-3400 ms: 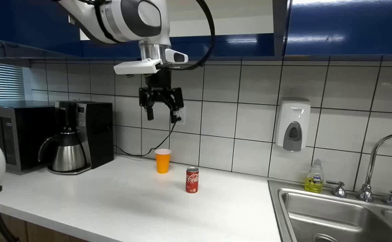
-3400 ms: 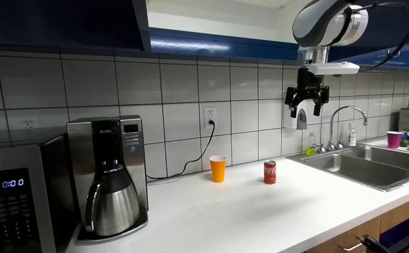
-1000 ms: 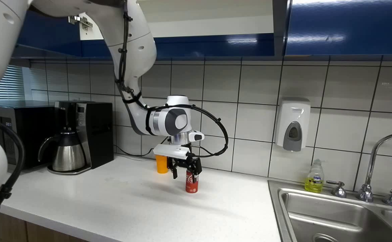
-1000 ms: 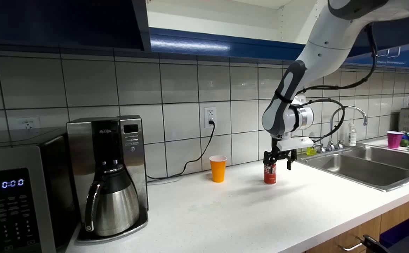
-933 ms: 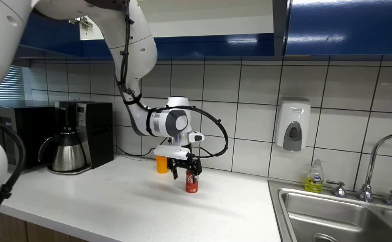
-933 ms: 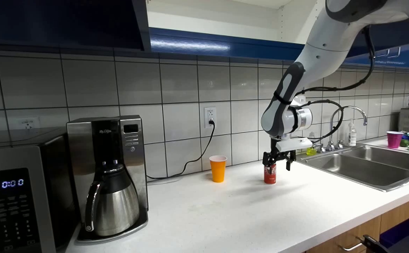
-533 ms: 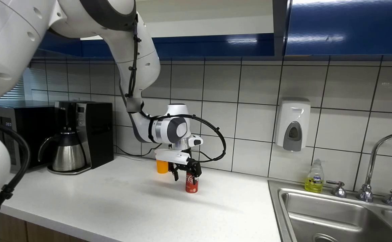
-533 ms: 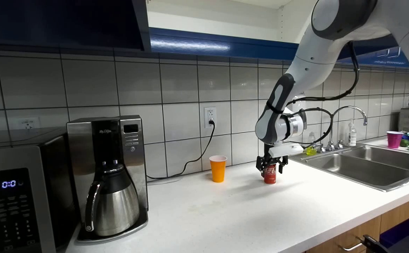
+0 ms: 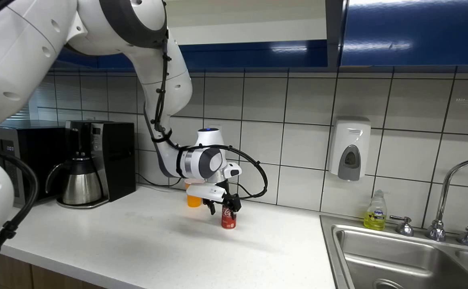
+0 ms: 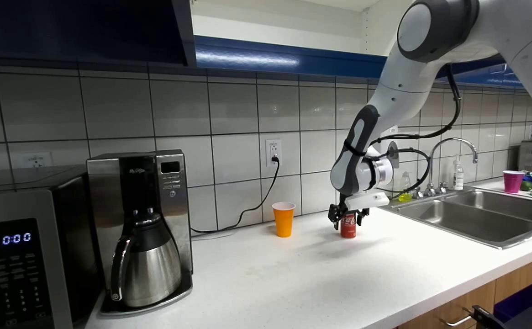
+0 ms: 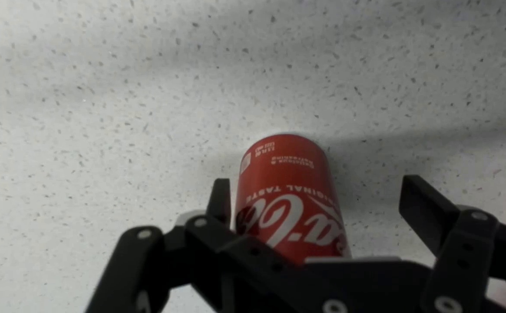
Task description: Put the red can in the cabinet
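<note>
The red can [image 9: 228, 222] stands upright on the white counter, below the open cabinet. It also shows in an exterior view [image 10: 348, 230] and in the wrist view [image 11: 285, 174]; its top is hidden by the gripper. My gripper [image 11: 316, 189] is open and lowered around the can, with one finger on each side. In the wrist view the left finger is close against the can and a wide gap shows before the right finger. The gripper shows in both exterior views [image 9: 222, 212] [image 10: 348, 223]. The cabinet [image 10: 293, 61] has a blue lower edge and a white interior.
An orange cup [image 10: 283, 220] stands on the counter [image 10: 270, 283] near the can, behind the arm in an exterior view [image 9: 194, 200]. A coffee maker [image 10: 140, 228] and a microwave [image 10: 33, 256] stand at one end. A sink [image 9: 394, 253] and soap bottle [image 9: 375, 212] are at the other.
The arm has come down from high above and lowered its open gripper around the can. In the last half second the can has shifted slightly, still upright.
</note>
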`<state>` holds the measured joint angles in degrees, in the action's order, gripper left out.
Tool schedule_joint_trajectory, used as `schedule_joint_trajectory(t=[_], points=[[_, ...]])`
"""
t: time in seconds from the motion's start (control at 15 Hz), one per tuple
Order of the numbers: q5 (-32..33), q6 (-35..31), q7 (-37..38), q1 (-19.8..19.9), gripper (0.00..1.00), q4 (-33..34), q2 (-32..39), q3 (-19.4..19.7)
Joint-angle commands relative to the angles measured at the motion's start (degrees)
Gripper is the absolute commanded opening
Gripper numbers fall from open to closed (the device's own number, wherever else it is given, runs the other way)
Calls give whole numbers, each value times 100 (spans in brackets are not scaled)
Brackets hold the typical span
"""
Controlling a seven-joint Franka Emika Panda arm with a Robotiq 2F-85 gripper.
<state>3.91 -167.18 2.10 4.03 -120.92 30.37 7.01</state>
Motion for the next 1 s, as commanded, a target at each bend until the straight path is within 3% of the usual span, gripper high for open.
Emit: schedule_joint_trajectory(t=[0.0,0.4,0.47,0.53,0.8,0.93], points=[[-83,-359,150,-76,100,-26,4,124],[-153,-626,140,-74,100,0,52,191],[-167,-644,130,-63,75,1,62,181],[-178,-654,121,-56,74,1,66,170],[-247,-723,98,-18,40,9,88,119],[-287,-693,92,3,39,18,91,94]])
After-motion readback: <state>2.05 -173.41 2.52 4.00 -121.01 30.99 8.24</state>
